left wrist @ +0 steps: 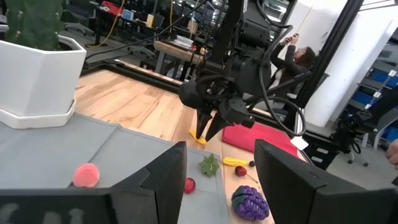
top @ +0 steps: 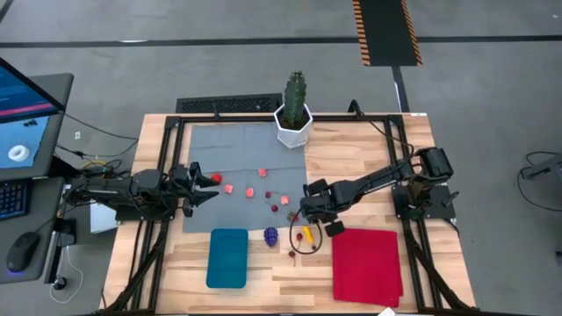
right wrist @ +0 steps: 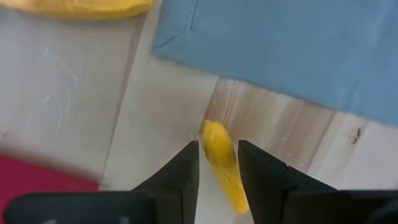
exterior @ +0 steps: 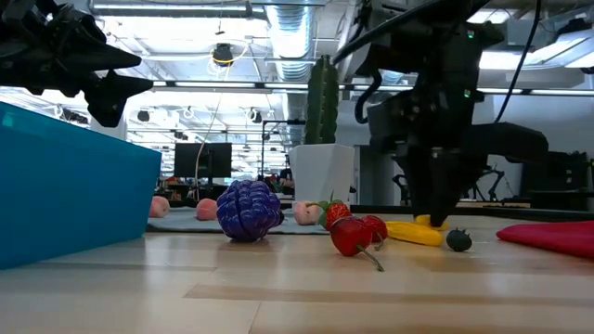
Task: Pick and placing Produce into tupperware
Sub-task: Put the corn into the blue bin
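Note:
The teal tupperware [top: 227, 257] lies on the wood near the table's near edge. Beside it are the purple grape bunch [top: 271, 235], a red strawberry [exterior: 351, 234], a yellow piece lying flat [exterior: 413, 232] and a dark berry [exterior: 458, 240]. Pink and red pieces [top: 249, 191] sit scattered on the grey mat [top: 237, 149]. My right gripper [right wrist: 217, 152] points down at the mat's near right corner, part open around a small yellow piece [right wrist: 219, 149]. My left gripper [top: 209, 186] hovers open over the mat's left part and holds nothing. My right gripper has the small yellow piece between its two parted fingers [right wrist: 186, 168], coming from above and pointing down. The piece's one end [right wrist: 213, 132] sticks out past the fingertips on the wood by the mat's corner. It is not lifted clear of the table.
A green cactus in a white pot [top: 295, 118] stands at the mat's far right corner. A flat red cloth [top: 366, 263] lies near the table's near right edge. Black frame rails [top: 413, 175] border the table. A monitor and a mouse sit off the table's left side.

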Tool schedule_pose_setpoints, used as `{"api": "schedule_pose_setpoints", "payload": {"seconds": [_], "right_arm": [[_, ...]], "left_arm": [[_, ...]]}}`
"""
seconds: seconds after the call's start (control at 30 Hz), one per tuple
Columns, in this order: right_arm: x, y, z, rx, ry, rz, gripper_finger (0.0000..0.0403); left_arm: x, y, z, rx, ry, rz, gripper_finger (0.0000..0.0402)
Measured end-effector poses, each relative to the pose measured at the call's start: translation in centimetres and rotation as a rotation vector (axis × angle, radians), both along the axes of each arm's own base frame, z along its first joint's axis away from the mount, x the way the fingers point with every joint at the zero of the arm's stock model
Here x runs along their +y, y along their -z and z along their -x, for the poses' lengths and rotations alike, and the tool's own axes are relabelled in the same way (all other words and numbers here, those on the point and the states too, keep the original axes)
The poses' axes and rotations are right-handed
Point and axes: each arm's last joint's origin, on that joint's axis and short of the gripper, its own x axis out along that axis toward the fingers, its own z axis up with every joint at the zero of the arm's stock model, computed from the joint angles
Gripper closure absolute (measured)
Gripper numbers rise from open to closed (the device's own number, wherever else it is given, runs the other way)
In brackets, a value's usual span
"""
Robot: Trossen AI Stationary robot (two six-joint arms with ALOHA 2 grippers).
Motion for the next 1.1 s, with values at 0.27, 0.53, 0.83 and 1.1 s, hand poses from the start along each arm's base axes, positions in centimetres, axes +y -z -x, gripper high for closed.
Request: {"api": "schedule_pose_setpoints", "payload": {"seconds": [0.27,0.53,0.83,1.1], "right_arm": [[0.0,0.1,0.0,-0.006,0.004,-0.003,0.0286],[0.1,0.1,-0.1,-0.012,0.012,-0.028,0.0365],[-0.3,0.0,-0.4,-0.037,0.042,-0.041,0.0364],[-0.2,-2.3,-2.2,-0.115,0.042,-0.062,0.037]], "left_arm": [[0.0,0.0,0.0,0.0,-0.001,0.0,0.0223],[0.0,0.0,0.0,-0.001,-0.001,0.0,0.0223],[0.0,0.0,0.0,-0.001,-0.002,0.0,0.0223],[0.0,0.0,0.0,-0.001,-0.002,-0.001,0.0223]]}}
